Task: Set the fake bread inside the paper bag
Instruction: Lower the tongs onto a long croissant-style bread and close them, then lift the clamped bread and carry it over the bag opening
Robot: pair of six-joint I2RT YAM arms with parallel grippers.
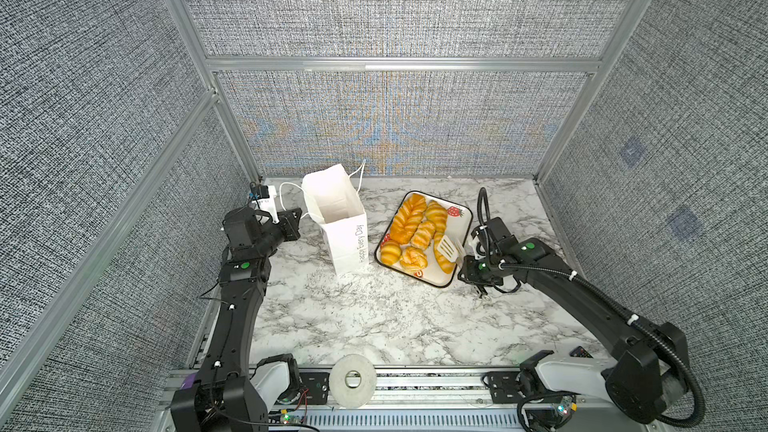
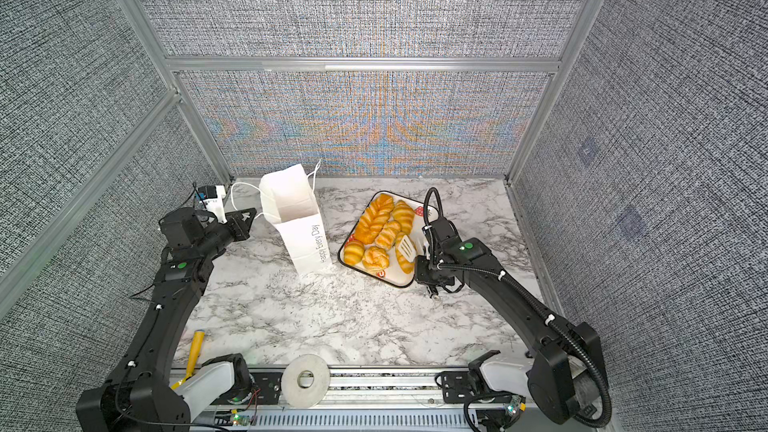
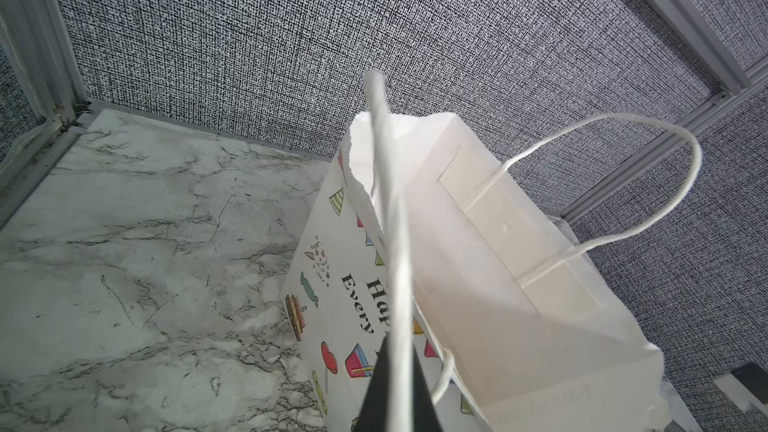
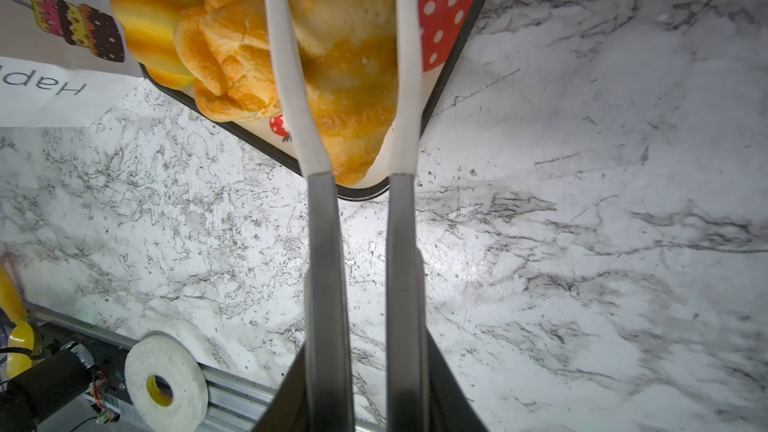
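Looking at the glossy golden-orange fake bread [image 1: 423,234] first, Ben: what is it like, and where is it?

Ridged toy pastries with white streaks, Ana. I count about six in both top views, among them a long braided loaf [image 1: 408,220] and a twisted bun [image 1: 413,260]. All lie on the white strawberry-print tray with a black rim [image 1: 460,226], at about 1 o'clock from the middle of the marble-pattern tabletop [image 1: 374,317].

And the right gripper [image 4: 365,371]?

Its black fingers press from outside on both arms of the grey metal tongs with white slotted ends [image 1: 448,248], so it grips them, with a gap left between the arms. The white ends straddle a long roll [image 4: 349,76] at the tray's 4 o'clock edge. Whether they squeeze it I cannot tell.

The left gripper [image 3: 397,367], Ben?

Closed tight on a thin white cord handle [image 3: 392,222] of the tall white paper bag [image 1: 345,238], Ana, at the bag's 9 o'clock.

How does the bag stand?

Upright and open-mouthed at the tray's 9 o'clock, just beside it, with grey "Happy Every Day" lettering on the narrow side turned toward the tray. Its white inner walls show in the left wrist view.
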